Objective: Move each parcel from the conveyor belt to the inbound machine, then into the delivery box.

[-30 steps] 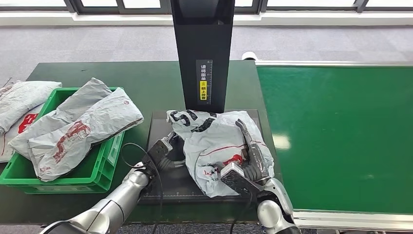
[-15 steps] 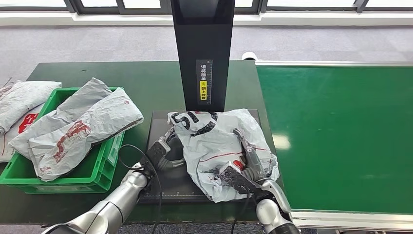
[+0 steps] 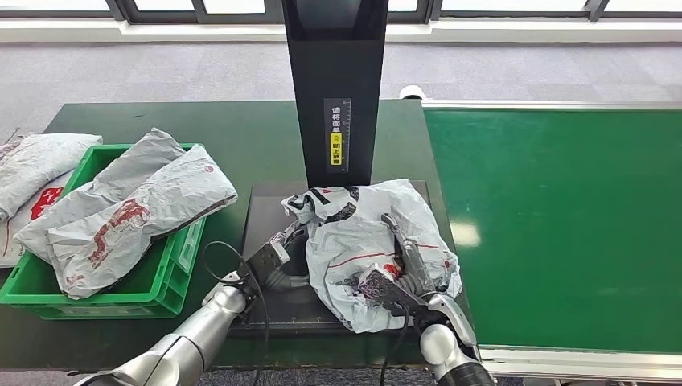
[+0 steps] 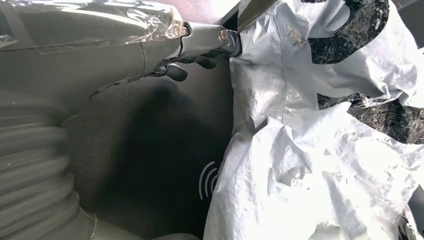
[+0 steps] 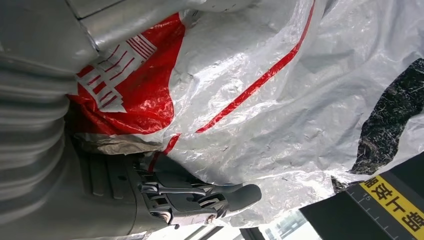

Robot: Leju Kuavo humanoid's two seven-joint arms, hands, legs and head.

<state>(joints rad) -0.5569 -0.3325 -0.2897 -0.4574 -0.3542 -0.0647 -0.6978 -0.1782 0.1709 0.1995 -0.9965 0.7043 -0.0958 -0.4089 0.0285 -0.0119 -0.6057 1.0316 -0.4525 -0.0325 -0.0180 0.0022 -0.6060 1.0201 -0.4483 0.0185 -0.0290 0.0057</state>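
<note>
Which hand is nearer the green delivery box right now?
Left. The left hand sits between the green delivery box and the parcel, touching the parcel's box-side edge. The right hand rests against the parcel's near right side.

We see a dark green counter (image 3: 241, 133) under everything, grey carpet floor (image 3: 161, 72) behind it. Window frames (image 3: 121, 10) run along the far wall, above a pale sill (image 3: 515, 30).

The right hand (image 5: 165, 192) lies against a crumpled white plastic parcel (image 5: 280, 115) with red print, its dark fingers (image 5: 235, 194) pressed on the wrap. At five o'clock, a black surface carries a yellow label (image 5: 395, 200).
</note>
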